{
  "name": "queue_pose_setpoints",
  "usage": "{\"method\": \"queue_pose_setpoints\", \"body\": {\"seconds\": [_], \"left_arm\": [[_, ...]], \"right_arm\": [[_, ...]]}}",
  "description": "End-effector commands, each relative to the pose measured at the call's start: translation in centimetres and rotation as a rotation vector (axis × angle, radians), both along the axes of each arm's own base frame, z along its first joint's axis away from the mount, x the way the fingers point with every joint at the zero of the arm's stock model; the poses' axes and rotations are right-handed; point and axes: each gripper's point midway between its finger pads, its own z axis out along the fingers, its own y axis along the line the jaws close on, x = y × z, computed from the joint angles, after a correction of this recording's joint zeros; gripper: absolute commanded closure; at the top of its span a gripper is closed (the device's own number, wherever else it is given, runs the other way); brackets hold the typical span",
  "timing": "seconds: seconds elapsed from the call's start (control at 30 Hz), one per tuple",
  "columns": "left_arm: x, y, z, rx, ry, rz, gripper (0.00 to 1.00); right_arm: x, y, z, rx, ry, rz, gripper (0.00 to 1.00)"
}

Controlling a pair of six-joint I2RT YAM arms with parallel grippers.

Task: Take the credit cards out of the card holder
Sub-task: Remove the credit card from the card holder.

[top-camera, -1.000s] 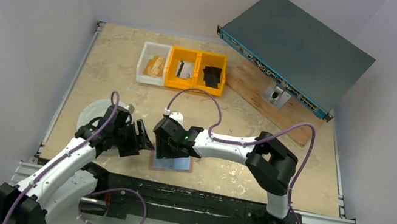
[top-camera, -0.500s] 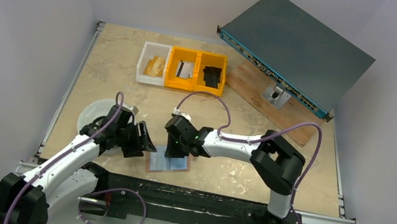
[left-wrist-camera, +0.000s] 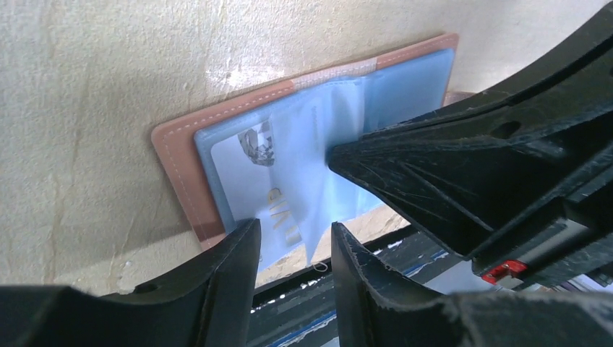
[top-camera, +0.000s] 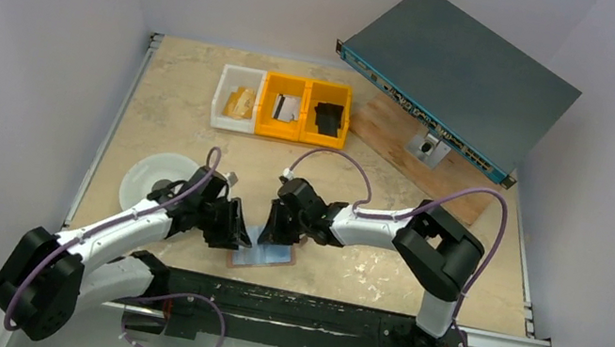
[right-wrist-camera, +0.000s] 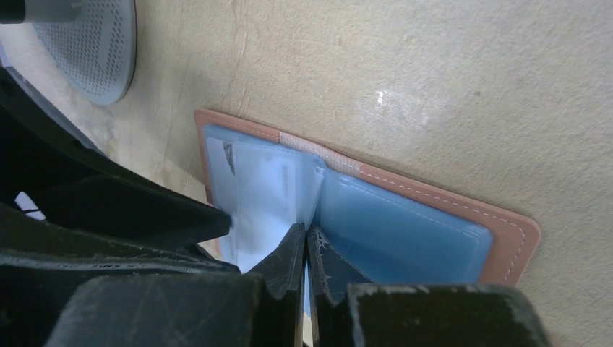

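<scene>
Both end effectors (left-wrist-camera: 293, 231) (right-wrist-camera: 305, 235) crowd card holder (right-wrist-camera: 434, 196).

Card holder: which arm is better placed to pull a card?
Left: the left pincer, open, straddles the edge of the card; the right pincer is shut on a sleeve of the holder.

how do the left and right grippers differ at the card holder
The left gripper has jaws apart at the card holder's near edge; the right gripper is pinched shut on its raised blue sleeve. Left comes in from its left side, right from its right. Both are low over it.
</scene>
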Motion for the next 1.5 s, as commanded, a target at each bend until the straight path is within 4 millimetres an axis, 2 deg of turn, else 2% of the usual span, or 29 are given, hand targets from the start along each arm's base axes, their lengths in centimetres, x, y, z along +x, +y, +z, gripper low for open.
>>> {"method": "queue_pose_setpoints", "body": {"seconds": [0.0,0.13,0.27,0.47,0.57,0.8,1.03,1.3,1.47], "left_arm": [[1.7,-1.1,0.1,-0.02,-0.048,0.009,0.6],[1.6,-1.3,-0.6,-0.012,-0.03,0.008,0.62],[1.7,-1.7,-0.8,-0.027,-0.025,0.008,0.67],[1.8,-1.8,-0.7,-0.034,-0.022,0.01,0.9],[1.9,-1.8,-0.6,-0.033,-0.025,0.015,1.0],[2.3,-1.7,0.1,-0.022,-0.043,0.012,1.0],[2.4,-1.6,1.3,-0.026,-0.07,0.015,1.0],[2.7,-2.2,2.5,-0.051,-0.086,-0.015,1.0],[2.9,-2.9,3.9,-0.08,-0.103,-0.048,1.0]], "right_arm": [[-1.3,-3.4,-3.1,-0.09,0.081,-0.011,1.0],[-1.7,-3.5,-3.6,-0.061,0.104,-0.007,1.0],[-1.8,-3.4,-3.6,-0.039,0.117,-0.006,1.0],[-1.4,-2.9,-2.4,-0.011,0.101,-0.003,1.0],[-1.1,-2.4,-1.4,0.007,0.085,0.006,0.97],[0.2,-1.4,2.3,0.046,0.011,0.012,0.81],[1.2,-1.8,5.7,0.026,-0.053,0.001,0.63],[1.6,-3.0,7.7,0.012,-0.099,-0.033,0.58],[2.1,-4.6,8.6,-0.019,-0.14,-0.091,0.56]]}}
